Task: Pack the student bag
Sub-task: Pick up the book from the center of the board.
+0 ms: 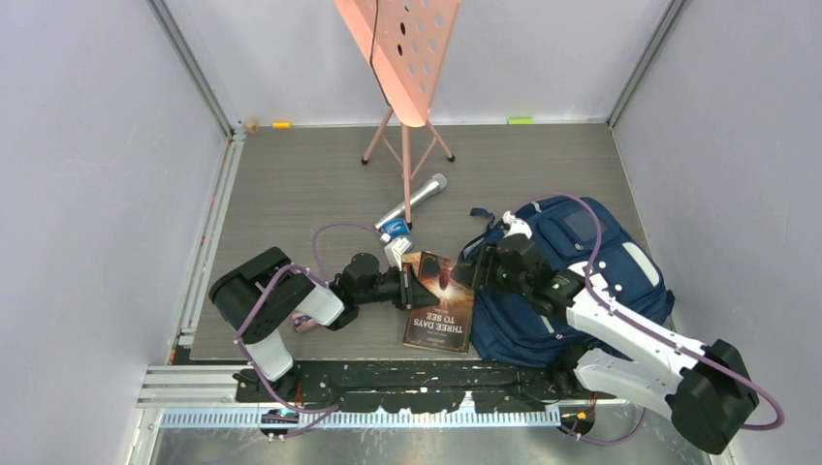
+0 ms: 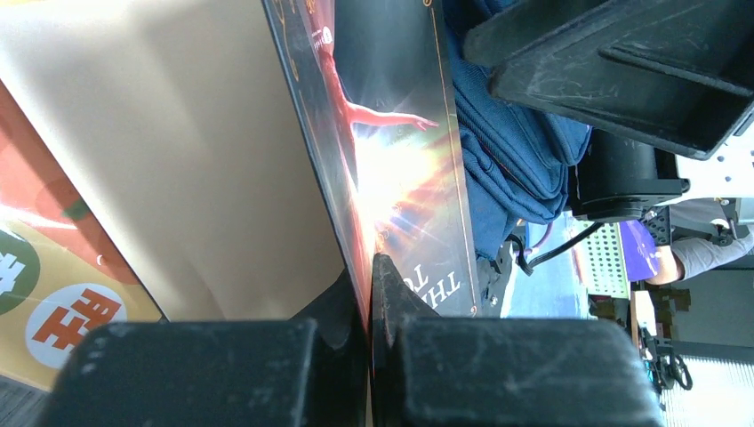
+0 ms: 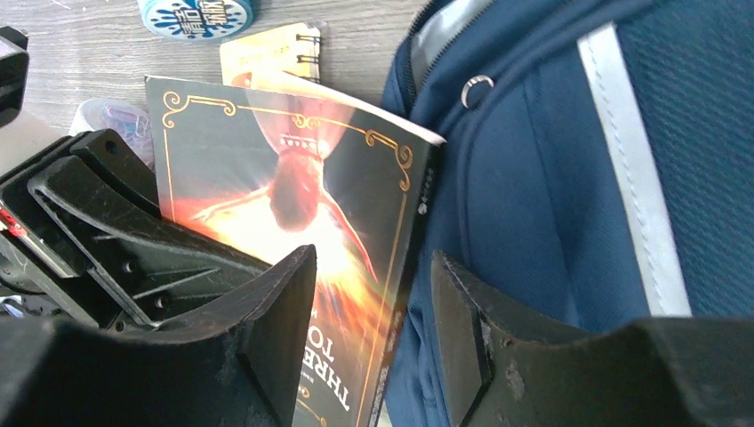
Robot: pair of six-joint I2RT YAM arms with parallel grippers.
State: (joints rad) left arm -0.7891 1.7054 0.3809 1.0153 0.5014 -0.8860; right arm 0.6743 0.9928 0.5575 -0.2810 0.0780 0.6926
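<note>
a pink perforated music stand [image 1: 397, 58] rises at the far middle of the grey table [image 1: 291, 184], and a silver microphone [image 1: 417, 199] lies slantwise near its feet. just nearer than the microphone sits a small blue-topped tub [image 1: 395, 230], and a yellow spiral notebook [image 3: 267, 53] shows beyond the far edge of the book [image 1: 441, 305]. that dark-covered book lies between the two arms, touching the left side of the student bag [image 1: 620, 262]. the left gripper [image 1: 407, 288] is pinched tight on the book's cover at its left edge, lifting the cover off the pages. the right gripper [image 1: 482, 274] is at the book's right edge, jaws apart, with the book's spine edge and the bag's fabric in the gap and neither finger clearly pressing on them. the navy bag lies flat on the right half of the table, front face with grey patches and stripes upward, partly under the right arm. its zipped edge, with a metal pull ring, faces left toward the book. its long axis seems to run from near-left to far-right, though the arm hides too much to be sure.
</note>
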